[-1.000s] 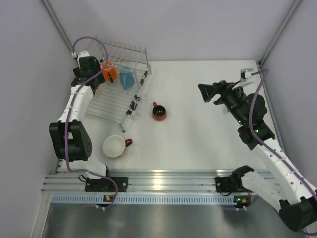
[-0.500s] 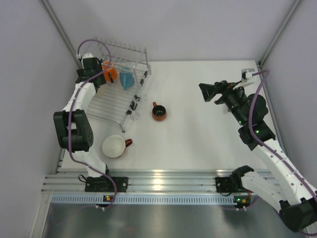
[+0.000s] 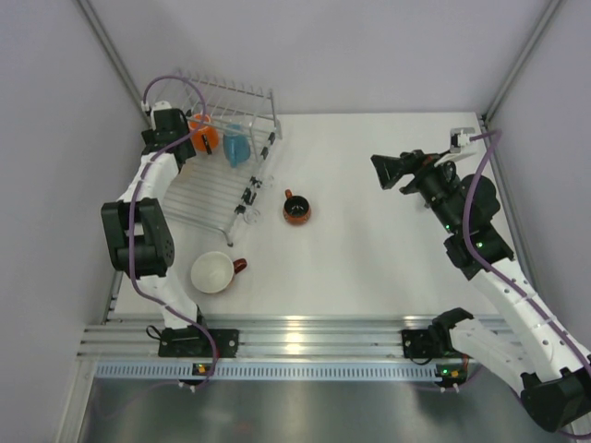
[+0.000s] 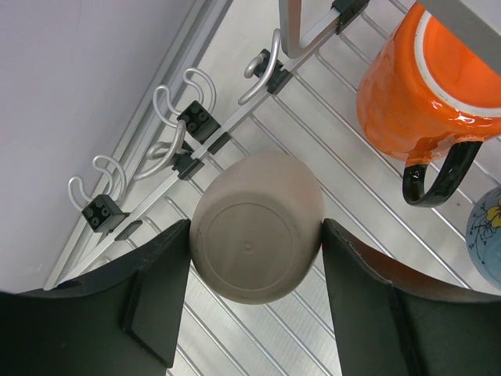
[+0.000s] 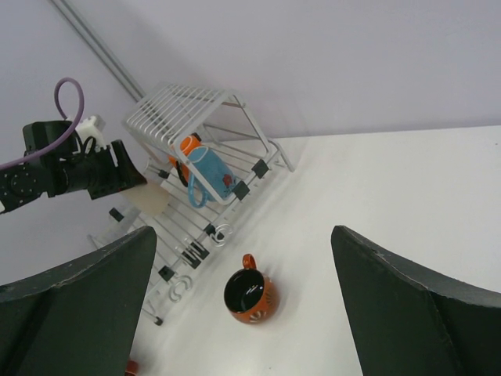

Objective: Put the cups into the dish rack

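Observation:
My left gripper [image 4: 256, 235] is shut on the beige tumbler [image 4: 254, 258], whose base faces the camera, over the dish rack [image 4: 352, 196] at its left side. In the top view that gripper [image 3: 177, 138] is at the rack's [image 3: 208, 189] far left, and the tumbler is hidden there. The orange mug [image 3: 205, 135] and the light blue mug [image 3: 237, 146] sit in the rack. The small dark red-handled mug [image 3: 296, 210] stands upright on the table right of the rack. The wide white red-handled cup [image 3: 212, 272] stands near the front. My right gripper [image 3: 386, 173] hangs open and empty, far right.
The rack's raised wire shelf [image 3: 231, 95] stands at its back, and hooks [image 4: 176, 110] line its edge. Grey walls close in on the left and the back. Both arm bases sit on the rail [image 3: 295, 337] at the near edge.
My left arm's elbow has swung in toward the rack and the gripper has moved down and slightly to the right with the tumbler. The right arm has not moved.

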`<state>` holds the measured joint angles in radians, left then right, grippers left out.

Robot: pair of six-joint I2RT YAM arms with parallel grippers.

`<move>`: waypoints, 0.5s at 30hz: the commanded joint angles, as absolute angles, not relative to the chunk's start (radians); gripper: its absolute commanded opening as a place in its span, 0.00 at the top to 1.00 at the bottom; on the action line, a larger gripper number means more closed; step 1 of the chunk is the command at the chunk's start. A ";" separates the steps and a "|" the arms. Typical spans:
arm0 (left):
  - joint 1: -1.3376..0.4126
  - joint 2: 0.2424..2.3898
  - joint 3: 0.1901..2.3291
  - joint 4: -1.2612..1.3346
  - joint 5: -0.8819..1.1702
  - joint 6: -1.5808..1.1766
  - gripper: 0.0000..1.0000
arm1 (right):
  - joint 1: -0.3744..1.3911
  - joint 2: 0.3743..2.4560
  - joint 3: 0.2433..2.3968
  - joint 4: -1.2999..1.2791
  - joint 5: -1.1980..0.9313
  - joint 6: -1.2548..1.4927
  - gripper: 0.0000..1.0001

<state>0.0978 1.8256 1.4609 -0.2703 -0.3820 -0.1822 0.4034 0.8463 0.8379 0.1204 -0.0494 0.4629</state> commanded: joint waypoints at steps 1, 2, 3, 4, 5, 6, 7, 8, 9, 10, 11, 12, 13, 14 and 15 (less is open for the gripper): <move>0.104 1.828 1.483 -0.216 -0.400 -0.166 0.64 | 0.393 0.842 0.856 0.163 -0.038 0.442 0.06; 0.104 1.829 1.483 -0.216 -0.399 -0.166 0.63 | 0.391 0.842 0.856 0.163 -0.037 0.440 0.06; 0.104 1.829 1.482 -0.216 -0.397 -0.166 0.60 | 0.393 0.844 0.857 0.161 -0.037 0.440 0.06; 0.104 1.829 1.483 -0.216 -0.391 -0.166 0.59 | 0.393 0.842 0.859 0.160 -0.035 0.440 0.05; 0.104 1.829 1.483 -0.216 -0.390 -0.166 0.58 | 0.393 0.842 0.861 0.156 -0.034 0.440 0.05; 0.104 1.829 1.483 -0.215 -0.388 -0.167 0.55 | 0.391 0.841 0.862 0.155 -0.034 0.437 0.05; 0.104 1.829 1.486 -0.216 -0.387 -0.167 0.53 | 0.393 0.841 0.864 0.152 -0.032 0.437 0.05; 0.104 1.827 1.488 -0.216 -0.384 -0.169 0.52 | 0.393 0.838 0.864 0.149 -0.029 0.436 0.06; 0.104 1.825 1.489 -0.216 -0.380 -0.169 0.49 | 0.391 0.835 0.862 0.147 -0.028 0.434 0.05; 0.104 1.822 1.489 -0.216 -0.379 -0.169 0.48 | 0.391 0.833 0.862 0.146 -0.025 0.433 0.05; 0.104 1.821 1.491 -0.218 -0.377 -0.167 0.46 | 0.393 0.833 0.864 0.144 -0.023 0.433 0.05; 0.104 1.815 1.493 -0.218 -0.377 -0.167 0.44 | 0.393 0.831 0.865 0.140 -0.020 0.433 0.05; 0.104 1.812 1.493 -0.216 -0.377 -0.166 0.41 | 0.393 0.830 0.867 0.134 -0.018 0.434 0.06; 0.104 1.807 1.493 -0.221 -0.377 -0.166 0.40 | 0.393 0.830 0.870 0.130 -0.018 0.433 0.05; 0.104 1.799 1.494 -0.219 -0.374 -0.166 0.38 | 0.393 0.830 0.871 0.129 -0.017 0.433 0.05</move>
<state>0.0978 1.8256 1.4609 -0.2695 -0.3817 -0.1795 0.4034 0.8463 0.8379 0.1169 -0.0345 0.4511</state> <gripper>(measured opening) 0.680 0.945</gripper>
